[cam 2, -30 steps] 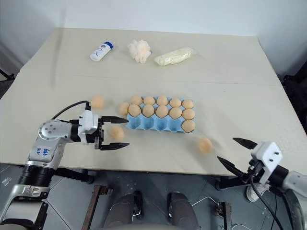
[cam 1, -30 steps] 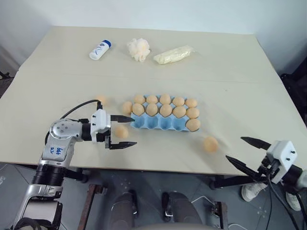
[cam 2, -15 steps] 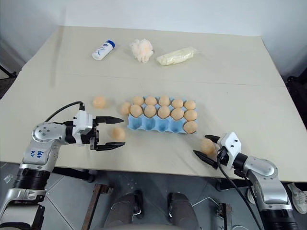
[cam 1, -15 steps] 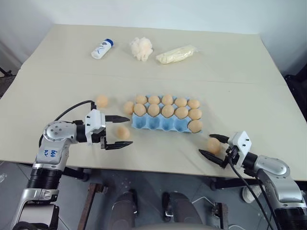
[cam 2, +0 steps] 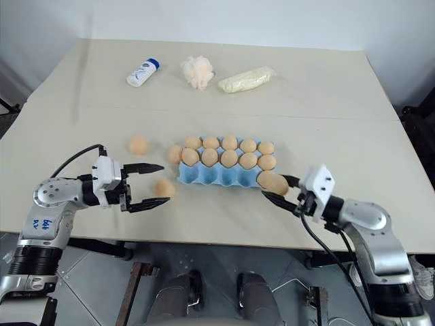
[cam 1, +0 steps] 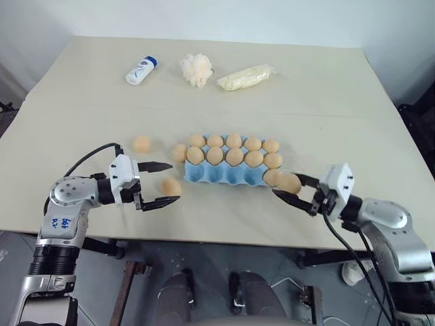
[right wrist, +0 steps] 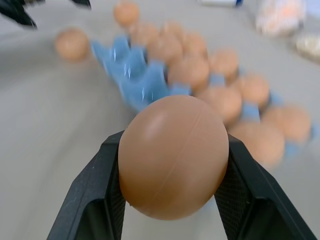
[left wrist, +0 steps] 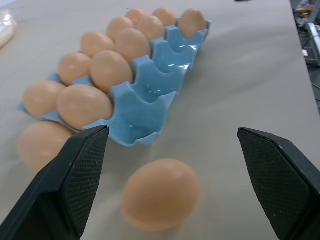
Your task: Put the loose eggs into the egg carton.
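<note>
The light blue egg carton point(cam 1: 225, 176) lies mid-table, its back and middle rows full and one egg in the right front cup. My right gripper point(cam 1: 291, 188) is shut on an egg point(right wrist: 173, 155), held just off the carton's right front corner. My left gripper point(cam 1: 162, 183) stands open at the carton's left, its fingers on either side of a loose egg point(left wrist: 160, 193) that rests on the table untouched. Another loose egg point(cam 1: 179, 152) lies against the carton's left end. A third egg point(cam 1: 141, 143) sits farther left.
Along the far side of the table point(cam 1: 340, 115) lie a white bottle with a blue cap point(cam 1: 141, 70), a fluffy cream puff point(cam 1: 196, 69) and a cream wrapped packet point(cam 1: 246, 77). Both arms reach in over the table's near edge.
My right gripper came in from beyond the table's right front, shut on the egg lying there and carried it left toward the carton's corner. My left gripper drifted slightly left, still open.
</note>
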Robot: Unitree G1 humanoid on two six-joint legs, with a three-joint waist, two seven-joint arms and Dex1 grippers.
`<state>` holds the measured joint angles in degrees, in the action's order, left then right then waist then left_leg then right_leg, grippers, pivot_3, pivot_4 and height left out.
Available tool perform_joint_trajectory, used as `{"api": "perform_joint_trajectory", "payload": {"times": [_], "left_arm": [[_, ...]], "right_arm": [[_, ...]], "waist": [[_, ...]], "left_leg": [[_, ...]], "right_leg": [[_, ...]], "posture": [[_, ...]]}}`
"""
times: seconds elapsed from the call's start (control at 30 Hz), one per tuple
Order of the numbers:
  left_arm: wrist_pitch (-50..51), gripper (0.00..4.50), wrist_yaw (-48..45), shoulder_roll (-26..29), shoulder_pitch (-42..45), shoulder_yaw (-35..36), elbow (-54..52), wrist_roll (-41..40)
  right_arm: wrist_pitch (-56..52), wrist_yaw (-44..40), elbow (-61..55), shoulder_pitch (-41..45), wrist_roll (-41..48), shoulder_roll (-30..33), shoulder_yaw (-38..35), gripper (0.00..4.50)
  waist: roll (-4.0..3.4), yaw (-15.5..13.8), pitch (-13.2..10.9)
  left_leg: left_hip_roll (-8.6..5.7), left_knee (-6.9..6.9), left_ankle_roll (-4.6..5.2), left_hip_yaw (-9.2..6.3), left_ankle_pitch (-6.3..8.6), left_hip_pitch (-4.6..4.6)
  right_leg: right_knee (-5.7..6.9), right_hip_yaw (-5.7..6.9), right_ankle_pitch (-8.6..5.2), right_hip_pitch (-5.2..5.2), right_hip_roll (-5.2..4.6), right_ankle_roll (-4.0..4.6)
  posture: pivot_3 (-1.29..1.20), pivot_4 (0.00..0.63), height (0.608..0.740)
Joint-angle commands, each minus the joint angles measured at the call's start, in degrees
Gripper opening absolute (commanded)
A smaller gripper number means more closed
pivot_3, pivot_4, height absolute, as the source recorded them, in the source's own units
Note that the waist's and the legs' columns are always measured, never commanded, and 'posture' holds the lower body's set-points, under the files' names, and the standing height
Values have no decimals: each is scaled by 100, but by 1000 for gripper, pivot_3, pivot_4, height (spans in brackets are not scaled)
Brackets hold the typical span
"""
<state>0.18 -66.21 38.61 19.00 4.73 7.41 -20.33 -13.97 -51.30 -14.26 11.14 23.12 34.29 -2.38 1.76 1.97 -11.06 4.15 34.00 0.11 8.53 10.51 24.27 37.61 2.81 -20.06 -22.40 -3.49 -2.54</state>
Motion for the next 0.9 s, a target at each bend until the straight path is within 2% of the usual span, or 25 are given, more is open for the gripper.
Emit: {"api": "perform_joint_trajectory", "payload": {"times": [0.03,0.2,0.3,0.47,0.57,0.7,0.9], "left_arm": [[-70,4383,75,51,-61,159,-97,-50],[-68,4383,163,44,-150,191,-203,-51],[-30,4383,234,63,-315,269,-327,-90],[57,4383,327,158,-443,479,-319,-147],[178,4383,393,216,-522,715,-291,-251],[171,4383,377,481,-960,1133,-56,-247],[218,4441,160,849,-1651,1523,223,-320]], "right_arm": [[0,168,316,586,-375,-252,486,2221],[229,322,1031,1088,-772,-506,752,2221],[274,220,1131,1169,-767,-525,739,2948],[230,-264,235,600,-114,-105,173,4459],[360,-535,-23,227,198,139,-219,4459],[884,-1311,-46,-304,368,537,-472,4459],[1220,-1602,314,-260,429,566,-527,4489]], "waist": [[0,13,0],[0,-23,0],[0,-20,0],[0,-30,0],[0,-28,0],[0,21,0],[1,113,0]], "left_leg": [[0,-1,0,0,0,0],[0,-5,7,1,-2,6],[0,-5,15,2,-5,13],[1,-7,15,1,-5,13],[1,-6,3,1,2,11],[1,-6,2,2,3,6],[5,-7,-3,1,6,2]], "right_leg": [[0,0,0,-1,0,0],[-3,3,-3,-6,-1,5],[-5,3,-3,-10,-1,4],[-4,5,-4,-9,0,4],[-4,4,-2,-7,-1,2],[-5,2,-3,-4,0,3],[-4,3,-5,-5,0,7]], "posture": [[0,150,740],[0,150,740],[0,150,740],[0,150,740],[0,150,740],[0,150,740],[0,150,740]]}}
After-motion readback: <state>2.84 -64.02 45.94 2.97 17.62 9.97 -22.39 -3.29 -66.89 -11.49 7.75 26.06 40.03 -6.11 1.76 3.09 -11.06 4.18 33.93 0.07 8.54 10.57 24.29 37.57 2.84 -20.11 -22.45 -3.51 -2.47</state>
